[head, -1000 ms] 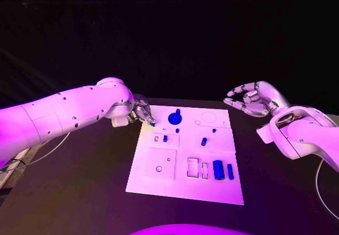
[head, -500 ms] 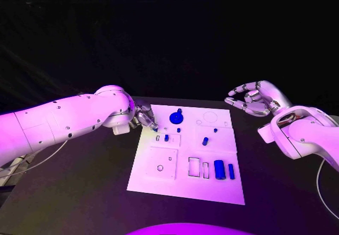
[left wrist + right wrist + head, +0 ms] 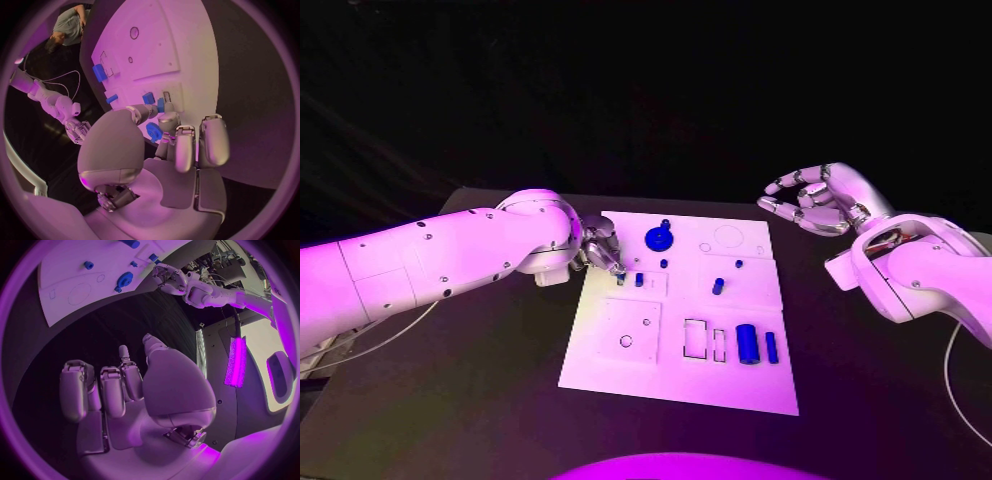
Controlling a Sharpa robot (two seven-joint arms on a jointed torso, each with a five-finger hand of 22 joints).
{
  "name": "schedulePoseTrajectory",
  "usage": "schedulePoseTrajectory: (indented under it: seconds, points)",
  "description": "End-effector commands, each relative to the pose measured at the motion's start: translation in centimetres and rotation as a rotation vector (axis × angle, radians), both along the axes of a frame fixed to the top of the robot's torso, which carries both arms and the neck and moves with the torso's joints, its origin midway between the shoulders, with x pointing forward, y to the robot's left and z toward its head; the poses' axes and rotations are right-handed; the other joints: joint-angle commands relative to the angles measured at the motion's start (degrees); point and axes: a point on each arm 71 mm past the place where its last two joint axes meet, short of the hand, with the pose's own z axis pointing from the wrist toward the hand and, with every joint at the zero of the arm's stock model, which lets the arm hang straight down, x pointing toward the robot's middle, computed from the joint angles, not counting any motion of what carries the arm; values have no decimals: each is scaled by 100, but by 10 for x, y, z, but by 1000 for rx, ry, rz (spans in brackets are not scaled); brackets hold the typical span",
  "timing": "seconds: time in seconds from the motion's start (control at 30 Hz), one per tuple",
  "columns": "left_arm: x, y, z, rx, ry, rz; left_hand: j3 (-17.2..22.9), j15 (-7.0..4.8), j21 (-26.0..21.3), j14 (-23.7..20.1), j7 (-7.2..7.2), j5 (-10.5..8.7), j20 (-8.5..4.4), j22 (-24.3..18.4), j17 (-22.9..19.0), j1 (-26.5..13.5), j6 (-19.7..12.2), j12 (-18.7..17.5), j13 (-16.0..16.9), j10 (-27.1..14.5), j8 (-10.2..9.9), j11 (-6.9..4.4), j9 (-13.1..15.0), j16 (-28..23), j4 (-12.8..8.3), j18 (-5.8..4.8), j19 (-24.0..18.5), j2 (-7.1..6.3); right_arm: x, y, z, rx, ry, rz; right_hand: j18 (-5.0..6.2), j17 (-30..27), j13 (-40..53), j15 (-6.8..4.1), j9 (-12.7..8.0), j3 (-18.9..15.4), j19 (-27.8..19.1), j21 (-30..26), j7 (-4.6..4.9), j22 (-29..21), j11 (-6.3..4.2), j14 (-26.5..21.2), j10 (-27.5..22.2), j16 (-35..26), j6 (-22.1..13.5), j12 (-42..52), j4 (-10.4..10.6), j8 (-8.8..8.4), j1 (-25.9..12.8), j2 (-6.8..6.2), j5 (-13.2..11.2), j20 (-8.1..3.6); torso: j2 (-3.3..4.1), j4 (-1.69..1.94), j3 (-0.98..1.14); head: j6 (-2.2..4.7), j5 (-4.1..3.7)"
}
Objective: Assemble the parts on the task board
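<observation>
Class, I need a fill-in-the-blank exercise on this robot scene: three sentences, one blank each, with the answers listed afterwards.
1. The task board is a white plate lying on a ______ table.
2. The hand working at the board's edge, fingers on a small blue part, is the robot's ______ hand.
3. The right hand hangs beside the board with its fingers curled, holding ______.

Missing words: black; left; nothing
</observation>
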Motion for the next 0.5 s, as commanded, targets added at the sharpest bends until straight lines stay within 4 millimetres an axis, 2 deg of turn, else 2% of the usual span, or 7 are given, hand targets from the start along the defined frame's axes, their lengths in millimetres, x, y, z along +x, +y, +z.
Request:
schedulePoseTrajectory:
  seconds: [0.03, 0.5]
  points:
    - [0, -3, 1, 24, -26, -23, 976, -41, 33, 586, -23, 19, -17, 8, 1408, -37, 72, 40, 9, 58, 40, 0, 69, 18, -938, -88, 41, 26, -1, 1, 0, -2, -1, 13, 39, 603, 522, -43, 5, -37, 83, -20, 0, 771, -18, 395, -37, -38, -49, -25, -3, 39, -31, 0, 12, -21, -2, -3, 4, -14, 7]
    - [-1, -6, -3, 64, -11, -50, 1028, -48, 48, 590, -34, 34, -21, 35, 1421, -81, 90, 55, 27, 80, 70, -9, 80, 26, -952, -93, 53, 0, -1, 1, 0, -2, -1, 15, 39, 603, 522, -43, 5, -37, 83, -20, 0, 771, -18, 395, -37, -38, -49, -25, -3, 39, -31, 0, 12, -21, -1, 1, -1, -46, 9]
